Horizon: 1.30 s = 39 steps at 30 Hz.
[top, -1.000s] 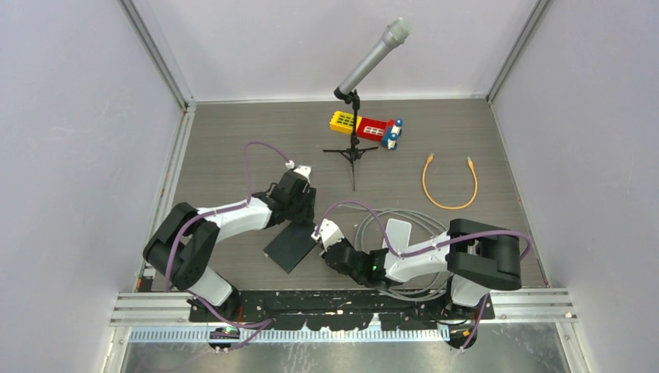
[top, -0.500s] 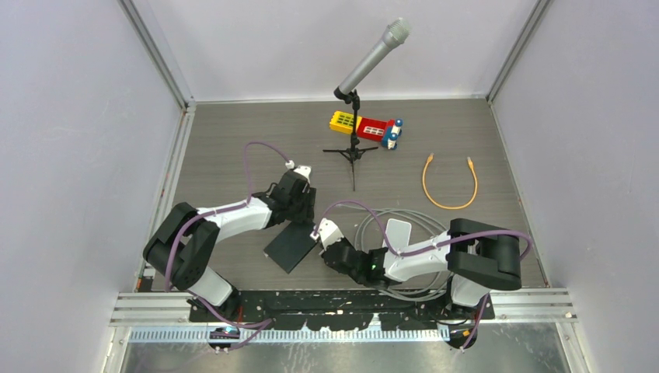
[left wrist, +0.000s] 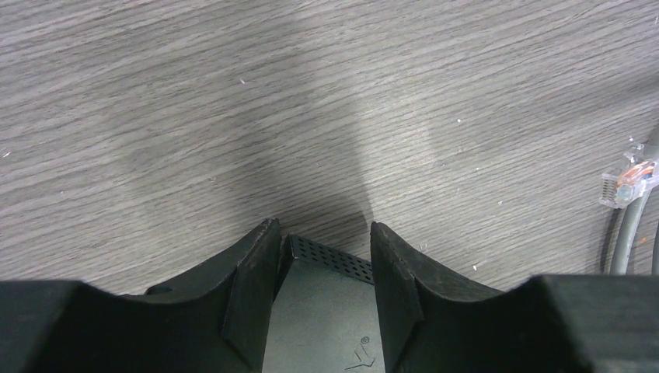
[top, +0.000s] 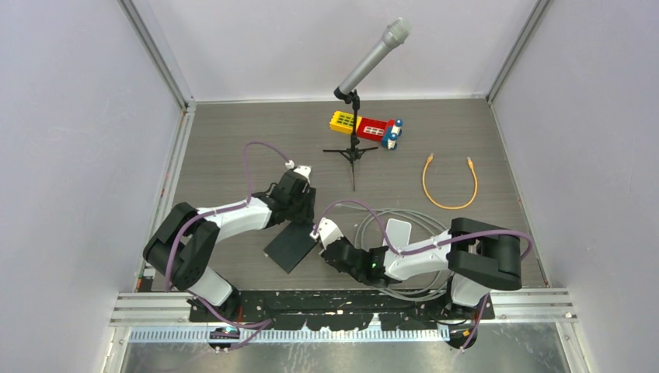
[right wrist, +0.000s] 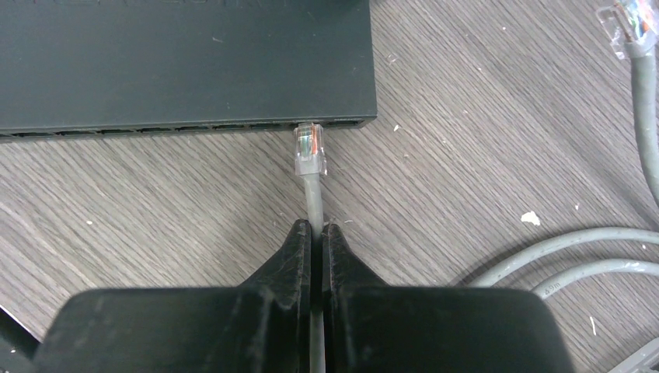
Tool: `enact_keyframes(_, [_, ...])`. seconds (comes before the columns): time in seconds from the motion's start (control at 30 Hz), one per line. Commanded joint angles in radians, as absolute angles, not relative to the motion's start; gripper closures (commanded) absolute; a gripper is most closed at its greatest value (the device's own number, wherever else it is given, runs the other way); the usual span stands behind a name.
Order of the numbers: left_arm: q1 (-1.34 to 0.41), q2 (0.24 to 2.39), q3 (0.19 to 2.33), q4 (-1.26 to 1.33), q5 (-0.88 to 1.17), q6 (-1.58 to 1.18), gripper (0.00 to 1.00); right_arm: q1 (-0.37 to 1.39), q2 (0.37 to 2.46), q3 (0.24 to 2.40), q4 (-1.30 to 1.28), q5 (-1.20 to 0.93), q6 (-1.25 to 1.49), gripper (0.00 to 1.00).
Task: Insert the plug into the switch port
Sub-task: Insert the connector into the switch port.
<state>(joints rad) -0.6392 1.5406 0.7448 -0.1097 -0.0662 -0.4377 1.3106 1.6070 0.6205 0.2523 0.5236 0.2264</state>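
**At the port's mouth: plug lined up, not yet home**

Over the table [top: 233, 148] from above, my left pincer [top: 300, 210] sits on the far end of the black switch [top: 289, 249]. My right pincer [top: 319, 235] comes at the switch from its right side. The plug is too small to pick out from up here. Slack loops [top: 423, 221] of grey lead lie round my right arm.

Down at my left wrist, the two fingers [left wrist: 252, 295] straddle the switch [left wrist: 326, 318], one on each side of its vented end. The jaws stand about half apart with the body filling the gap. I read that as a steadying clamp, so the bracing part of the job looks done. A second plug [left wrist: 625, 180] lies loose on the table off to the right, untouched.

Now my right wrist, and this is the business end. My right pincer [right wrist: 316, 227] is pinched tight on the grey cable [right wrist: 313, 194] just behind the plug [right wrist: 309, 149]. The plug's nose touches the row of ports [right wrist: 186, 128] on the near face of the switch [right wrist: 186, 54], close to the right end. Nearly all of its clear body sits outside.

My call: pickup done, approach done, alignment looks close. The push until the plug is seated is left, and then the release.
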Motion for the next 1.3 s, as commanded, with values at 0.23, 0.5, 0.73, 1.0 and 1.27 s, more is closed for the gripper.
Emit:
enact_keyframes(0.23, [-0.645,1.558,0.722,-0.175,-0.005,-0.451,0.52,1.301,1.562,0.685,0.364,0.496,0.222,1.0])
enact_keyframes(0.5, [-0.645,1.563,0.726,-0.169,-0.005,-0.451,0.52,1.301,1.558,0.703,0.319,0.603,0.233,1.0])
enact_keyframes(0.73, [-0.645,1.563,0.724,-0.166,-0.005,-0.452,0.52,1.299,1.57,0.698,0.355,0.578,0.241,0.99])
enact_keyframes(1.0, [-0.645,1.565,0.726,-0.163,0.031,-0.451,0.53,1.299,1.653,0.702,0.438,0.548,0.268,1.0])
enact_keyframes(1.27, [-0.644,1.563,0.712,-0.146,0.057,-0.446,0.53,1.294,1.696,0.71,0.479,0.538,0.271,1.0])
